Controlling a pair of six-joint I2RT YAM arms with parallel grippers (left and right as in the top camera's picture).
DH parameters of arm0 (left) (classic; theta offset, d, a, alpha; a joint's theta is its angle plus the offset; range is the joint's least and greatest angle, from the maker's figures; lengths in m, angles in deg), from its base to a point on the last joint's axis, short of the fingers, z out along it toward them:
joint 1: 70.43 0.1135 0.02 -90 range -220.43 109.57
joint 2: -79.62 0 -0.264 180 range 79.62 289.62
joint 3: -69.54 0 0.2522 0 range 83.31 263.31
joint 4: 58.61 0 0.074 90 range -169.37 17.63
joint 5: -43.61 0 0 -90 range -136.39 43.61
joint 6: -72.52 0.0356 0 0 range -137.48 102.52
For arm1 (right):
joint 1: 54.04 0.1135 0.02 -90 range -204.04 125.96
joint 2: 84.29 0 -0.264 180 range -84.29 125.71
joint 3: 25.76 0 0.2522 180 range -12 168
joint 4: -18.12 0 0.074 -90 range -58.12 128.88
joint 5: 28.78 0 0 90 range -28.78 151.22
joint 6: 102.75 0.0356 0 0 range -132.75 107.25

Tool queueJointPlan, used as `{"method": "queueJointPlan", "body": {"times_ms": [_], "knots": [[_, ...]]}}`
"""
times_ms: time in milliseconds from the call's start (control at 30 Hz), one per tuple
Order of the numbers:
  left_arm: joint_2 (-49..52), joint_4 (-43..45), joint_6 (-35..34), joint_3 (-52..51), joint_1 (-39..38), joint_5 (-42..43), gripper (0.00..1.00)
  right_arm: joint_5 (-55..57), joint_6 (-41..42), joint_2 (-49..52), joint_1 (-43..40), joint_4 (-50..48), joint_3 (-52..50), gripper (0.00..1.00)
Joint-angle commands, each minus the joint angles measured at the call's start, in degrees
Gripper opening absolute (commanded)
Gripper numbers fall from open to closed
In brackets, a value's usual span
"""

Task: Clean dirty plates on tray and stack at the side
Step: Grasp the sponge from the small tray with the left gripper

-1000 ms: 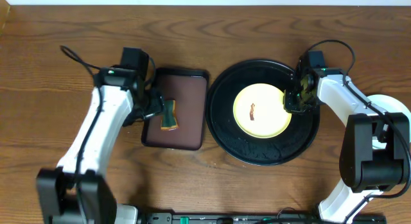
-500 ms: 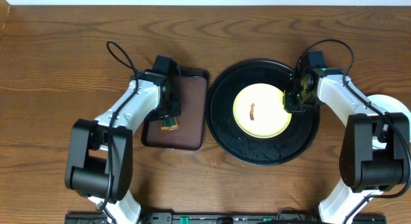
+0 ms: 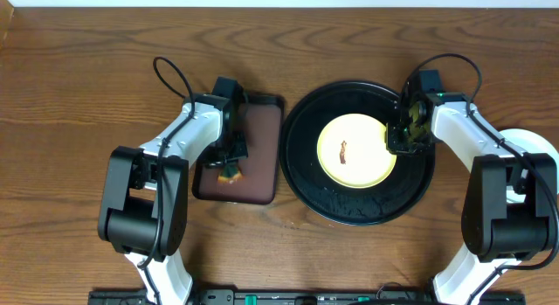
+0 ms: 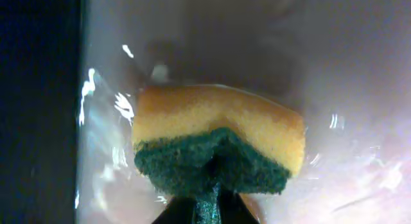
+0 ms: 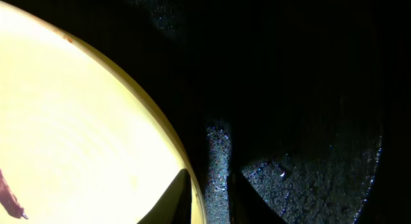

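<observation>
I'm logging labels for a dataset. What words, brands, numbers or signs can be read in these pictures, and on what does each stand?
None: no print shows on the sponge, the yellow plate, the black tray or the brown tray.

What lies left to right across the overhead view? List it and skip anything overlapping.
sponge → yellow plate → right gripper at that plate's right rim → white plate at the right edge

Overhead evenly lit, sharp; left wrist soft, glary; tray [image 5: 302,89] underexposed.
</observation>
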State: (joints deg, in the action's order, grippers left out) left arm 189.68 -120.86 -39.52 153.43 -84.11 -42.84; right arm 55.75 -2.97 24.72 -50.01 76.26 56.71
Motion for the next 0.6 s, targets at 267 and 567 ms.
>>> {"method": "queueJointPlan", "body": {"times_ms": [267,567], "knots": [[-6.67,2.86,-4.15,11.28,-8.33,15.50,0.08,0.48,-0.48,-0.26,0.59,0.11,-0.24,0.11],[-1.18,19.61,-11.10,11.26,-22.21,15.39,0.07,0.48,-1.27,-0.26,1.20,0.02,-0.24,0.09]]}}
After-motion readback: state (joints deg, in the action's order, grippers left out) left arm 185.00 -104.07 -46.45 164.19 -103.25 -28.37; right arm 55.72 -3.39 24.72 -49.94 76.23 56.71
